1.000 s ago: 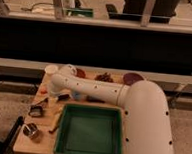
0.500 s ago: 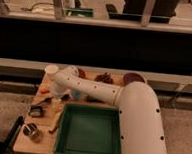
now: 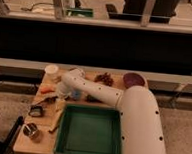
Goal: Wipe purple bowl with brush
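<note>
The purple bowl (image 3: 134, 78) stands at the table's back right, next to my arm's elbow. The brush lies at the table's left: its small squarish dark head with a pale edge (image 3: 36, 110) is near the left edge, and its slim black handle runs up and right toward my wrist. My white arm reaches from the lower right across the table to the left. The gripper (image 3: 59, 95) hangs at its end, over the left middle of the table, just right of the brush's handle and far from the purple bowl. The wrist hides most of the gripper.
A green tray (image 3: 88, 151) fills the front middle. A white cup (image 3: 52, 70) stands at the back left, and a brown cluster (image 3: 105, 79) at the back middle. An orange piece (image 3: 47, 89), a pale wooden-handled tool (image 3: 56, 123) and a metal cup (image 3: 31, 130) lie at the left.
My arm has shifted slightly, with its upper part leaning a little left, while the wrist stays over the table's left part. The things on the table have not moved.
</note>
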`<state>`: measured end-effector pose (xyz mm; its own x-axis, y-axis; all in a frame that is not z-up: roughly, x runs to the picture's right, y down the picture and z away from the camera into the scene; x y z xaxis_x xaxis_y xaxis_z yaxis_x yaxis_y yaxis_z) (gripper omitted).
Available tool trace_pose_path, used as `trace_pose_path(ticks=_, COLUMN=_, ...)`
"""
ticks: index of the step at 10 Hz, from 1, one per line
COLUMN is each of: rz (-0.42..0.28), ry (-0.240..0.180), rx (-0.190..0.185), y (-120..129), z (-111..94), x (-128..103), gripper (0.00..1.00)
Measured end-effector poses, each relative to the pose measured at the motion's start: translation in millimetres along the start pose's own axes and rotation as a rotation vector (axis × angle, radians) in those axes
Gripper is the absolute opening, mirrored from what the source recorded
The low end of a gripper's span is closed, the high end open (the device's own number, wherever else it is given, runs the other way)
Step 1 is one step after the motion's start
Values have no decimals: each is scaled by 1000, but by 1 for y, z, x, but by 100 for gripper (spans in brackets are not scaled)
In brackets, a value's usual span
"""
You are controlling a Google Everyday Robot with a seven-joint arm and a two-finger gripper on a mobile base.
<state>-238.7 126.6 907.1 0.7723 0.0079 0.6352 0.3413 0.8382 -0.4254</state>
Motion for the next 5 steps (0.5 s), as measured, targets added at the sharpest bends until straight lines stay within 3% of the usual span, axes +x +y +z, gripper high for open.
trace_pose_path(ticks=2, rz=11, ry=-14, rx=-13, y=-2, z=2, x=3, gripper=70)
trace_pose_path(ticks=5, rz=24, ry=-32, rx=-52, y=-6, z=1, x=-1, gripper=40)
